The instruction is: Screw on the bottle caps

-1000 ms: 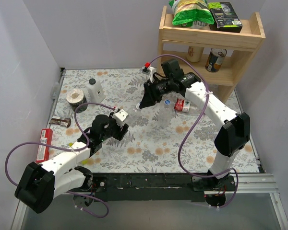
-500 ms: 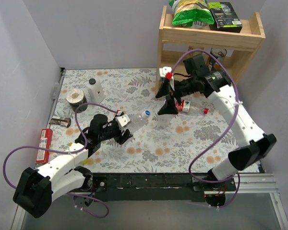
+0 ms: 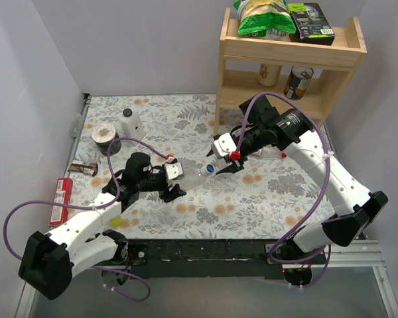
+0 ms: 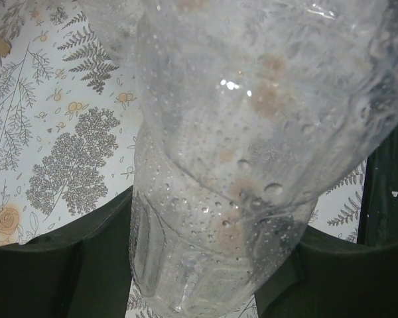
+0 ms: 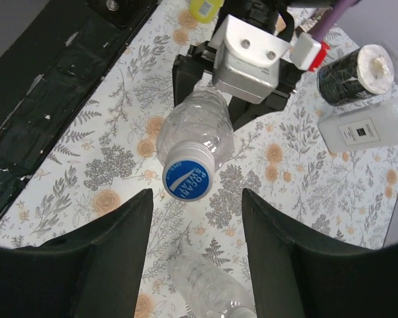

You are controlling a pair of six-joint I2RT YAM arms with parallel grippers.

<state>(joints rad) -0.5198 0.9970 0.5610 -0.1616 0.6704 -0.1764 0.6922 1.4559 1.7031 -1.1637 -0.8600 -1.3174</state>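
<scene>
My left gripper [image 3: 175, 183] is shut on the lower body of a clear bottle [image 4: 252, 132] and holds it tilted above the table, neck toward the right arm. A blue cap [image 3: 205, 170] sits on its neck. In the right wrist view the cap [image 5: 188, 179] faces the camera, just beyond my open right gripper [image 5: 196, 255]. The right gripper [image 3: 227, 163] is above the cap and touches nothing. A second clear bottle [image 5: 209, 285] stands on the table below the right fingers [image 5: 113, 255]. The other caps are not clearly in view.
A white opaque bottle [image 3: 129, 122] and a dark tape roll [image 3: 105, 136] stand at the back left. A red box [image 3: 62, 199] and a snack bar [image 3: 84, 168] lie by the left edge. A yellow bottle [image 5: 205, 8] lies near the front. A wooden shelf [image 3: 285, 66] stands back right.
My right gripper has swung from the shelf side up and toward the front to face the blue cap. My left gripper has brought the bottle slightly nearer and toward the right arm.
</scene>
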